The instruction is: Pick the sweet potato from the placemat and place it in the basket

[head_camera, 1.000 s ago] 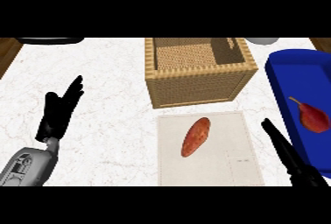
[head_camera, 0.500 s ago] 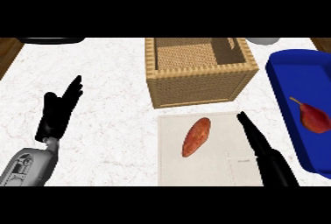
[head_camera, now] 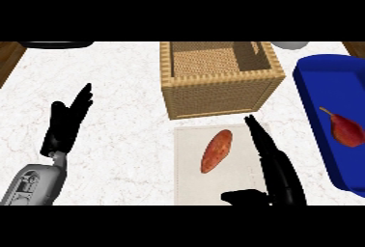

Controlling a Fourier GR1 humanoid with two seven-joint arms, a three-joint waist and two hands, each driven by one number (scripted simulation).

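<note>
The sweet potato (head_camera: 216,151) lies on the placemat (head_camera: 231,188), a little left of the mat's middle, with its long axis tilted so the far end leans to the right. Nothing touches it. The placemat is pale and sits on the white marble counter (head_camera: 128,144), near the front edge. Just beyond the mat's far edge stands the basket (head_camera: 221,99), a square woven box that is open on top.

The right hand (head_camera: 274,169) is over the right part of the placemat, beside the sweet potato but apart from it. Its fingers are straight and point toward the basket, the thumb sticks out to the left near the bottom, and it holds nothing.

The left hand (head_camera: 65,125) shows at the left side of the counter, well apart from the mat. Its fingers are straight and point up and far, and it is also empty.

At the right there is a blue tray (head_camera: 321,87) with a red pear-shaped fruit (head_camera: 345,130) lying in it.
</note>
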